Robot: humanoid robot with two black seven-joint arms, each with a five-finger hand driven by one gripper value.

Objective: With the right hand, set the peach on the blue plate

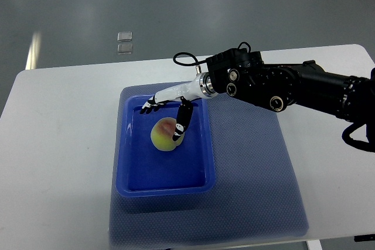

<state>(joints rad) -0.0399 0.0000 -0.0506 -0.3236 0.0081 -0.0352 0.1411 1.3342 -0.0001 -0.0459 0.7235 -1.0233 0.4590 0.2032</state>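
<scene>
A blue mat [252,174] covers the white counter [53,144], and nothing blocks the plate [202,150] on it. The right hand [170,100] reaches in from the right, fingers [149,106] spread, thumb touching the peach [166,135]. The round peach lies inside the plate, red side far.

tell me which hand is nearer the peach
Right. The right hand is directly over the peach in the blue plate, one finger touching its right side. The left hand is out of view.
</scene>
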